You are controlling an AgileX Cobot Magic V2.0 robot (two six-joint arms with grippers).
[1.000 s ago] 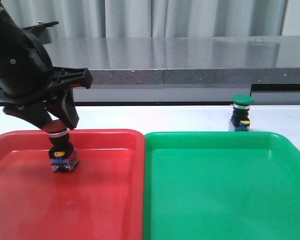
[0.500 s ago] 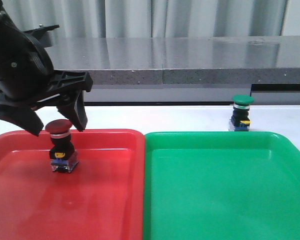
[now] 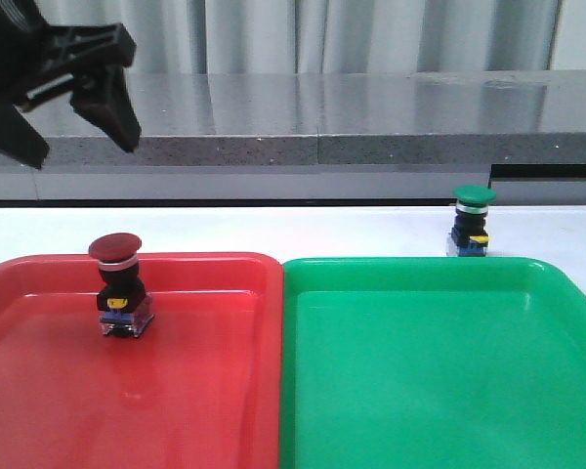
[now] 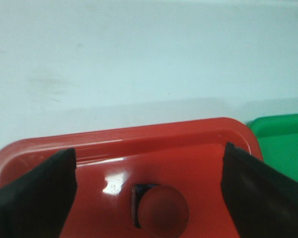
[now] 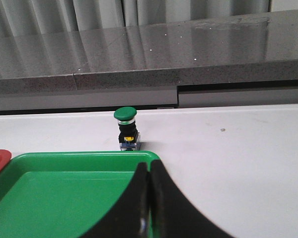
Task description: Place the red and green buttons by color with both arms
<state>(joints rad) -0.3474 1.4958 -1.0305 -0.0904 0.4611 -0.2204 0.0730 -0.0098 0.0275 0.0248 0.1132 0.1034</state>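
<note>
dark-red-capped push button (image 3: 117, 297) stands in the flat red plastic tray (image 3: 205, 391) near its far edge; left hand (image 3: 73, 93) wide, empty above. green-capped push button (image 3: 471, 222) on white worktop (image 3: 303, 230) behind the flat green plastic tray (image 3: 439, 371); right hand (image 5: 149, 198) pinched closed, must open and reach it.

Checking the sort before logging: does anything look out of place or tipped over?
Only the green button: it stands upright on the table behind the green tray, not in it. The red button stands upright in the red tray.
</note>
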